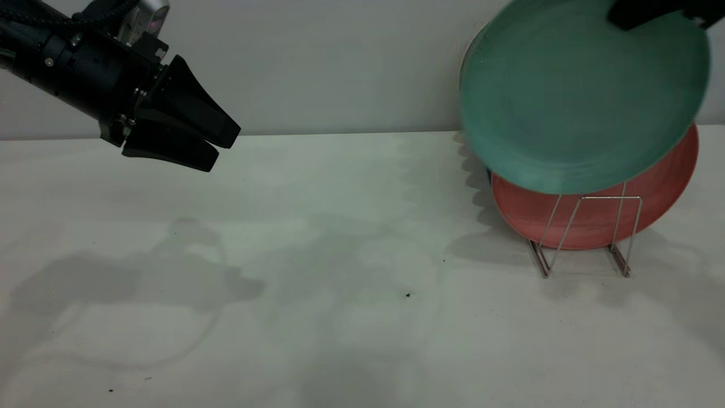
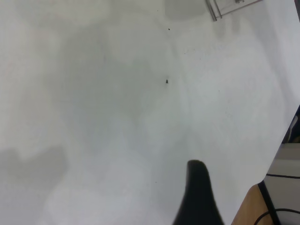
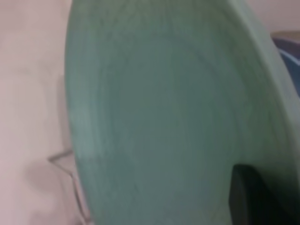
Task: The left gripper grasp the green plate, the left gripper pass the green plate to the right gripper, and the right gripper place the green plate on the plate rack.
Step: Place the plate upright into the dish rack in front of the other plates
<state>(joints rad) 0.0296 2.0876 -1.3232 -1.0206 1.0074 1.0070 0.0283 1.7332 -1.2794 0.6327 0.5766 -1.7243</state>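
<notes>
The green plate (image 1: 578, 96) hangs upright and tilted at the upper right, just above the plate rack (image 1: 589, 232). Its lower edge overlaps the salmon-pink plate (image 1: 595, 221) that stands in the rack. My right gripper (image 1: 645, 14) is shut on the plate's top rim. In the right wrist view the green plate (image 3: 164, 117) fills the picture, with one black finger (image 3: 255, 197) pressed on its face. My left gripper (image 1: 224, 148) is empty, high at the far left, well away from the plate, with its fingers wide apart. One left finger (image 2: 199, 192) shows over the bare table.
A blue plate (image 3: 288, 56) stands behind the green one. A rack wire (image 3: 63, 159) shows below the plate, and the rack's foot (image 2: 213, 9) shows in the left wrist view. The white table (image 1: 340, 255) ends at a wooden edge (image 2: 246, 208).
</notes>
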